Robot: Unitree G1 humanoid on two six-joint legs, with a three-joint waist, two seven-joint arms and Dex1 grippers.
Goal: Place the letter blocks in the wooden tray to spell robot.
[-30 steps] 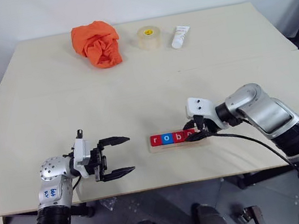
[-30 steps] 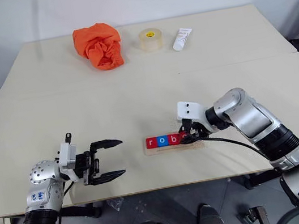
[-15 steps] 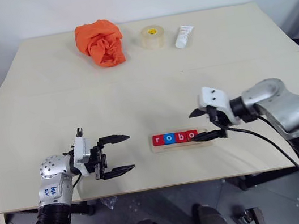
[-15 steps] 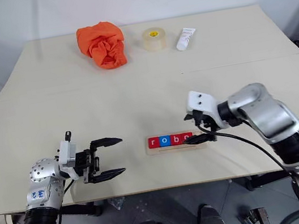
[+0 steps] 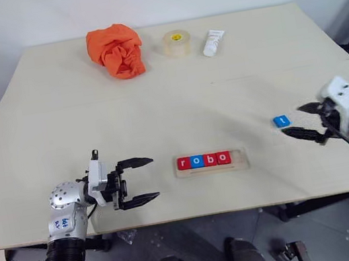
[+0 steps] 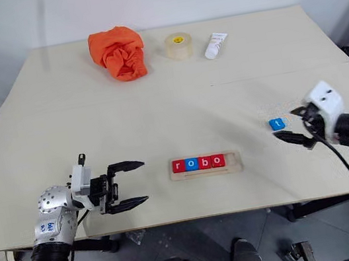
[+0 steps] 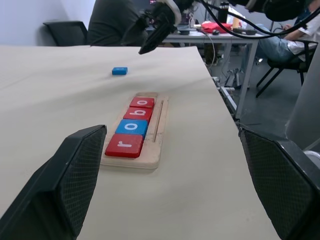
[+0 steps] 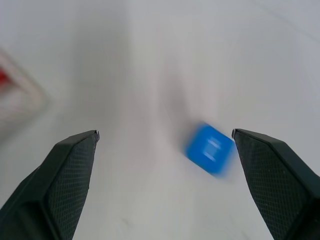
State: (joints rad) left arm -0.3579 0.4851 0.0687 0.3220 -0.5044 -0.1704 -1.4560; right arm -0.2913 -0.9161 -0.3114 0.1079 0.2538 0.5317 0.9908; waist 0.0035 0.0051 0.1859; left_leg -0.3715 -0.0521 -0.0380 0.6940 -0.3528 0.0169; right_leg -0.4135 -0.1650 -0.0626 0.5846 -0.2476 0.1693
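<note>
Right gripper (image 5: 305, 120) wide open, empty, blue t block (image 5: 281, 121) just beside its fingertips, wooden tray (image 5: 211, 162) holding r-o-b-o between it and the open left gripper (image 5: 140, 180)

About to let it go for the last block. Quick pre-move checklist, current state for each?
1. Wooden tray holds r, o, b, o in order: ok.
2. Last slot at the tray's right end is free: ok.
3. Blue t block lies flat on the table, apart from the tray: ok.
4. Right gripper open, nothing between its fingers, next to the t block: ok.
5. Left gripper open, left of the tray, clear of the path: ok.
6. T block's letter facing the right way for the tray: cannot tell.
</note>
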